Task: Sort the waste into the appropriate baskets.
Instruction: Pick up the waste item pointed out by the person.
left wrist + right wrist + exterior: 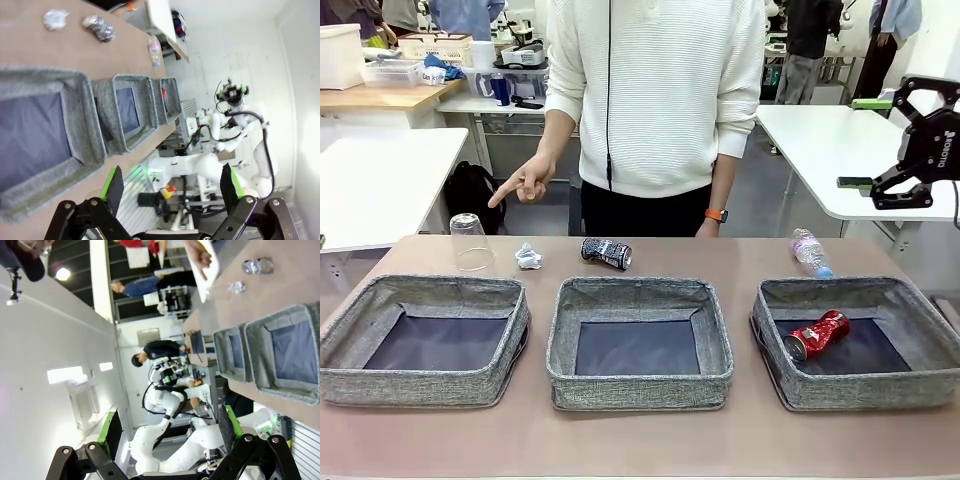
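Three woven grey bins (638,385) sit, one holding a crushed red can (817,334); left tool (171,172) and right tool (169,414) gape empty.

Three baskets (420,385) (640,390) (865,392) — two cans (607,252) (817,334) — one cup (471,241), one bottle (810,252), one paper wad (528,257).

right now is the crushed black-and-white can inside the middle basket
No, the crushed black-and-white can lies on the table, just beyond the far rim of the middle basket.

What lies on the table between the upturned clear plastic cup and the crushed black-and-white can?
A small crumpled white paper wad, apart from both the cup and the can, as the front view shows.
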Robot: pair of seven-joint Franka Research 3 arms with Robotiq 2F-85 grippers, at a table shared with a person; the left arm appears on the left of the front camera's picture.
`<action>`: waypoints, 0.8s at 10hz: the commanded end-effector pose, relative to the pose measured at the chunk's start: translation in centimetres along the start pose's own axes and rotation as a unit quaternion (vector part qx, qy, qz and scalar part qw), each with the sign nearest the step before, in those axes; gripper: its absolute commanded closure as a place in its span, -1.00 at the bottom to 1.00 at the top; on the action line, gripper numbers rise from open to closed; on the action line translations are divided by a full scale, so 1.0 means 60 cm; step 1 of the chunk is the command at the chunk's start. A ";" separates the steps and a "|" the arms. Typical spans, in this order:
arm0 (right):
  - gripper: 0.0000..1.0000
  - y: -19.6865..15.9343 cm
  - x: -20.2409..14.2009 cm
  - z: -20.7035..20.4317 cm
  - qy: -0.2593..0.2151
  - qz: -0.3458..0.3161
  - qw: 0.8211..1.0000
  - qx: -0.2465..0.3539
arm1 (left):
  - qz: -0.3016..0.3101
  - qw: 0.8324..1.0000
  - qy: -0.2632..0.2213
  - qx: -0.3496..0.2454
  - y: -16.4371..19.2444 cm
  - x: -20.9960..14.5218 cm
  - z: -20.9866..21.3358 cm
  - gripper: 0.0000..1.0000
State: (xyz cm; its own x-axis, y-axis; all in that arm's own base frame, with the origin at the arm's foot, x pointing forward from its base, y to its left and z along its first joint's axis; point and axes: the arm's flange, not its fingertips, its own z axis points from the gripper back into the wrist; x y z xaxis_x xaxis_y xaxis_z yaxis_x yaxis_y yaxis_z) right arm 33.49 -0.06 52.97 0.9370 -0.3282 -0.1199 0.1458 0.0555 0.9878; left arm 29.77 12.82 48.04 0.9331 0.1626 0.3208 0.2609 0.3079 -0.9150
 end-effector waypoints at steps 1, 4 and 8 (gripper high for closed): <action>-1.00 0.005 0.000 -0.006 -0.006 -0.011 1.000 0.009 | -0.256 0.963 -0.068 -0.046 0.031 0.080 -0.058 -1.00; -1.00 0.005 0.000 -0.006 -0.006 -0.011 1.000 0.009 | -0.385 0.909 -0.159 0.020 0.105 0.180 -0.129 -1.00; -1.00 0.005 0.000 -0.006 -0.006 -0.011 1.000 0.009 | -0.345 0.928 -0.135 0.031 0.095 0.178 -0.135 -1.00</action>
State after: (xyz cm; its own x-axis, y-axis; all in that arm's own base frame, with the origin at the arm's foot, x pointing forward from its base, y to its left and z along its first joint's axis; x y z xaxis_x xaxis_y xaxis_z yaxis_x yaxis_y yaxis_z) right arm 33.51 -0.02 52.90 0.9368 -0.3283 -0.1212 0.1474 0.0562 0.9875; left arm 46.00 8.94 42.76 0.4116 0.1003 0.9058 0.7451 0.5353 -0.3979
